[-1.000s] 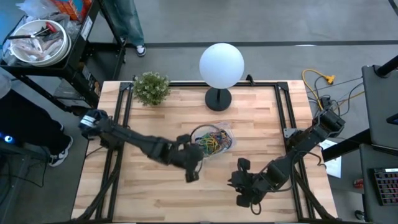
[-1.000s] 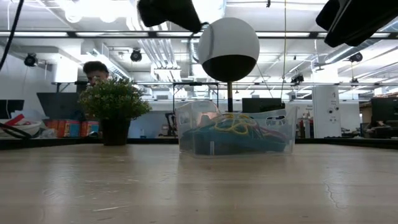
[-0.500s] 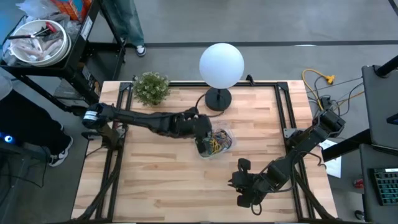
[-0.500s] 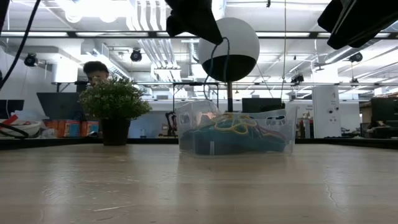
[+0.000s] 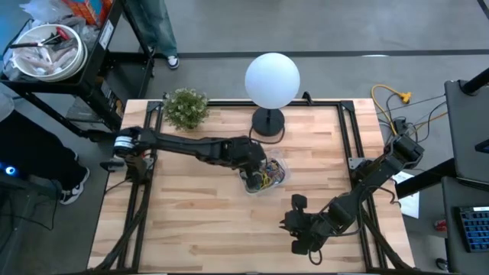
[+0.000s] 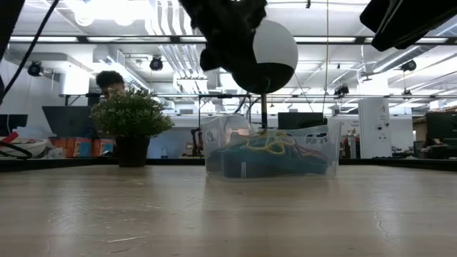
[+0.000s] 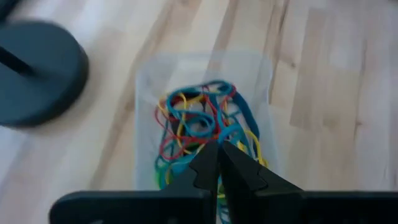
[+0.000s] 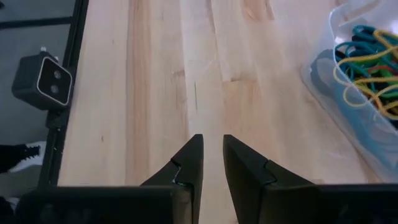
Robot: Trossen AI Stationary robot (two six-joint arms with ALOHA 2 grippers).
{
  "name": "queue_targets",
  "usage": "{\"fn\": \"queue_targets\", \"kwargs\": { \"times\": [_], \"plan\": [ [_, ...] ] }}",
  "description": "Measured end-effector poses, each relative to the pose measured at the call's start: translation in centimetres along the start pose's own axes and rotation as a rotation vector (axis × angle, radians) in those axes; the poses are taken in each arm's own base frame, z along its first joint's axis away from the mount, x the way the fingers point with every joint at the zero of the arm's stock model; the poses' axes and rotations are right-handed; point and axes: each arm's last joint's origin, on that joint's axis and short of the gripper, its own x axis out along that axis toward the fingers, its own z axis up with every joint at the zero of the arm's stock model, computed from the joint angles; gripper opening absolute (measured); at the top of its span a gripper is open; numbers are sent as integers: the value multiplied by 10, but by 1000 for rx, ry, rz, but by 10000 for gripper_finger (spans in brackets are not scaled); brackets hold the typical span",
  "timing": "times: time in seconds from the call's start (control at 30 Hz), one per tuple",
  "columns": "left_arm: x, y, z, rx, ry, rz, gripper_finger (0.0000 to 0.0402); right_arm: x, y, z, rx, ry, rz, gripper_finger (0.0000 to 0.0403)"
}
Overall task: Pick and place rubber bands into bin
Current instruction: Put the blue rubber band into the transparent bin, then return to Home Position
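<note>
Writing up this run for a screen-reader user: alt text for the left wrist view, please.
The left gripper, fingers shut, hangs over the bin, a clear plastic tray on the wooden table. The bin holds a tangle of rubber bands in red, yellow, blue and green. The dark round lamp base sits beside the bin.

No text, label or number can be read anywhere
</note>
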Motion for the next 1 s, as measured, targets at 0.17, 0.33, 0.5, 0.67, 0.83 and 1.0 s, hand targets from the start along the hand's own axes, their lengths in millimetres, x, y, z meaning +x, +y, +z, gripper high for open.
{"fn": "queue_targets", "kwargs": {
  "times": [0.17, 0.33, 0.5, 0.67, 0.83, 1.0],
  "plan": [
    [19, -1, -8, -69, 71, -27, 0, 0, 0, 0, 4, 0, 2, 57],
    [24, -2, -11, -85, 107, -84, 0, -3, 3, 4, -15, 20, 52, 57],
    [21, -5, -7, -91, 114, -164, 8, -3, 3, 5, -75, 21, 58, 57],
    [20, -5, -6, -114, 118, -184, 71, -7, 0, 10, -149, 4, 62, 56],
    [16, -7, 0, -117, 98, -194, 138, -10, -2, 13, -292, -11, 66, 56],
    [8, -8, 11, -120, 56, -209, 164, -14, 1, 19, -484, -40, 78, 56]
  ]
}}
